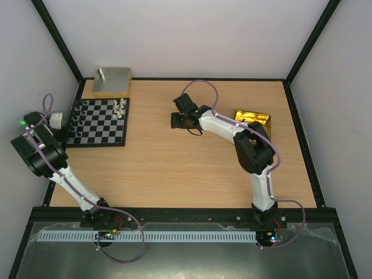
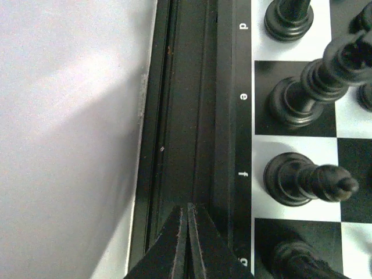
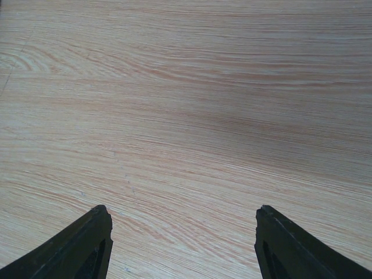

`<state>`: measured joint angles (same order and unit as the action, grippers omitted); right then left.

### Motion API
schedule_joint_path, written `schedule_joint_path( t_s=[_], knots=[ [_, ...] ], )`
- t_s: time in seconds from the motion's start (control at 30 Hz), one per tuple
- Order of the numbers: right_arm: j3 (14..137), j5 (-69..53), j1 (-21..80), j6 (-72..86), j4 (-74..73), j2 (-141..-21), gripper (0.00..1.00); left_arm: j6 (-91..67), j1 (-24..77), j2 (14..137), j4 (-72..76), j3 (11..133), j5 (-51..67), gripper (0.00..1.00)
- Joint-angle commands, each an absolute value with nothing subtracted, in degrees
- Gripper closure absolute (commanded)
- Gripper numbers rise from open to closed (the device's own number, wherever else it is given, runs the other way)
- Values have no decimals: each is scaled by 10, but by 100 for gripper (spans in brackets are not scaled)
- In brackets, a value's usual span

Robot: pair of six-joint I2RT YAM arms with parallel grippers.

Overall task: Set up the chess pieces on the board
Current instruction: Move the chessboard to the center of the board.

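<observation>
The board [image 1: 96, 122] lies at the table's far left. Black chess pieces [image 1: 77, 119] stand along its left columns and a few cream-white ones [image 1: 120, 108] cluster at its far right corner. My left gripper [image 1: 63, 130] is shut on nothing, just off the board's left edge. In the left wrist view its tips [image 2: 188, 207] hover over the black table frame [image 2: 186, 116], beside the lettered border [image 2: 243, 96] and several black pieces [image 2: 302, 96]. My right gripper [image 1: 181, 121] is open and empty over bare wood mid-table; its fingertips [image 3: 97, 229] stand wide apart around nothing [image 3: 183, 216].
A grey box with a tan rim [image 1: 111, 82] sits behind the board and holds something small and white. A shiny gold tin [image 1: 253, 121] lies behind my right arm's elbow. White walls and a black frame close in the table on three sides.
</observation>
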<state>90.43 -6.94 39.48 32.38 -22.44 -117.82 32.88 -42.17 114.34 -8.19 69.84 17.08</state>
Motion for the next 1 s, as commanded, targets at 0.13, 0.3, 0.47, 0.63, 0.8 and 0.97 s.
schedule_joint_path(
  t_s=[0.13, 0.3, 0.47, 0.63, 0.8, 0.97],
  knots=[
    [922, -63, 393, 318, -235, -1195, 35, 329, -435, 1182, -132, 727, 235, 97],
    [935, -69, 394, 318, -238, -1203, 35, 330, -435, 1216, -157, 748, 247, 98],
    [950, -69, 394, 315, -245, -1211, 35, 331, -435, 1218, -156, 745, 251, 98],
    [965, -75, 394, 315, -245, -1225, 35, 332, -428, 1209, -156, 741, 252, 97],
    [981, -88, 394, 320, -242, -1239, 36, 325, -417, 1190, -141, 729, 246, 98],
    [981, -88, 394, 319, -242, -1242, 36, 324, -410, 1172, -139, 721, 241, 97]
  ],
)
